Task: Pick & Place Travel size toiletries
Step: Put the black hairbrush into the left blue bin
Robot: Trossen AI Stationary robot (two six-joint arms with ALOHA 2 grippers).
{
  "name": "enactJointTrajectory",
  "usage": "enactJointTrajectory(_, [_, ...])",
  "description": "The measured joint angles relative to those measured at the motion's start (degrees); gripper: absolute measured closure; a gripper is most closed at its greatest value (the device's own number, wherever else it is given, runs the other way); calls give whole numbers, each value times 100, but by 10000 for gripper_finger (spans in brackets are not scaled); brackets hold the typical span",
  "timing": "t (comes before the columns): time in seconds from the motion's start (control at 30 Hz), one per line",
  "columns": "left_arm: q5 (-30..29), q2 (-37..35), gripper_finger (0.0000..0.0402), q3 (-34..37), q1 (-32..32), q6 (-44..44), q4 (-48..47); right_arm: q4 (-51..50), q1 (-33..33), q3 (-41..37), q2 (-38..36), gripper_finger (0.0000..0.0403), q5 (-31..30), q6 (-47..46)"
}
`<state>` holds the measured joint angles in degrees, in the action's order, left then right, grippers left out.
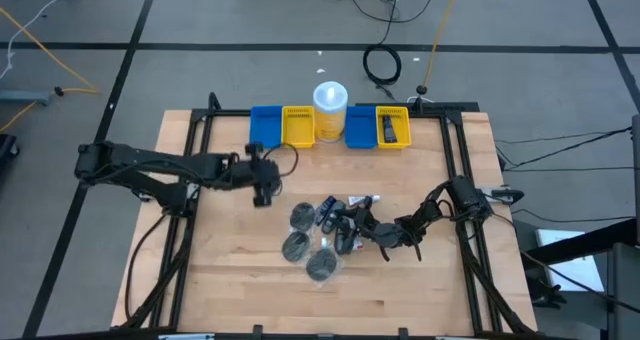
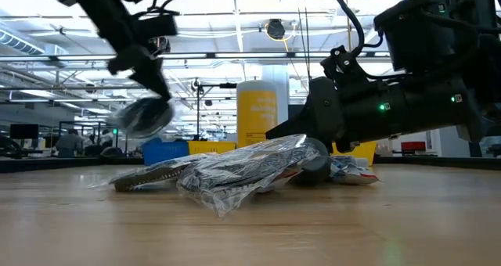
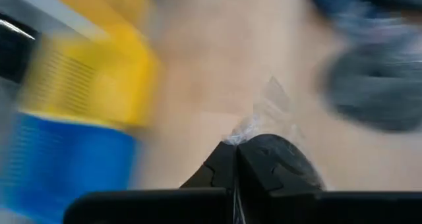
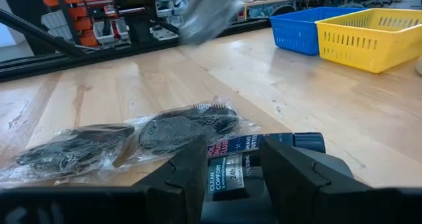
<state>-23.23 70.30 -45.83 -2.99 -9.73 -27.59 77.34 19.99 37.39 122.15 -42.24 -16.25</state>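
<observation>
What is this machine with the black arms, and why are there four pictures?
It is a robot with two arms at a wooden table. One camera looks down from above, one sits low on the table, and each wrist carries one. The left gripper is shut on a wrapped grey disc, lifted off the table. The right gripper closes around a small dark bottle. More wrapped discs lie nearby. At the back stand blue and yellow bins and a yellow canister.
</observation>
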Motion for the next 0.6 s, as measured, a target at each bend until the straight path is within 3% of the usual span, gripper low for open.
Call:
enactJointTrajectory(0.13, [-875,37,396,-23,-641,-2154,804,0,0,-1,0,273,0,-21])
enactJointTrajectory(0.27, [-1243,183,399,-23,-1496,-3132,1797,-2,-2,-2,1,273,0,-22])
enactJointTrajectory(0.6, [334,1182,400,-23,-3517,-3571,3858,0,-2,-3,2,273,24,-22])
